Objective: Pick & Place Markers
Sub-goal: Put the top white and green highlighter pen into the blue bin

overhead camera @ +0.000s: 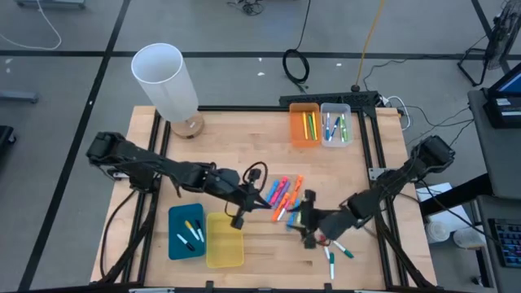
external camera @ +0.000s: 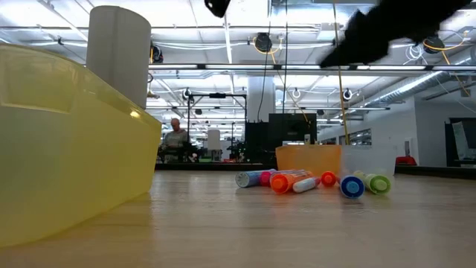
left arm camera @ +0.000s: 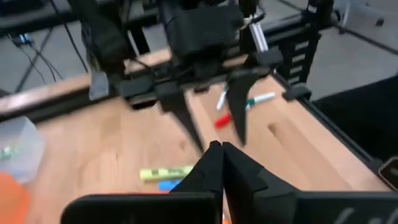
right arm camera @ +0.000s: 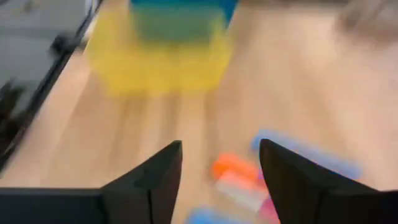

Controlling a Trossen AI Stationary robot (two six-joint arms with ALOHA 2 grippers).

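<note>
We see the right gripper [right arm camera: 219,163] w/ its two dark fingers [right arm camera: 149,180] spread apart over the wooden table [right arm camera: 280,81]. Betw. & just past them lie blurred markers: an orange one [right arm camera: 233,167], a blue one [right arm camera: 305,152]. At approx. 11 o'clock sits the yellow bin [right arm camera: 158,62], the blue bin [right arm camera: 180,15] touching behind it.

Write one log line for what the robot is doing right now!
left hand: shut, empty, above marker pile | right hand: open, beside pile | yellow bin: looks empty | blue bin: some markers
</note>
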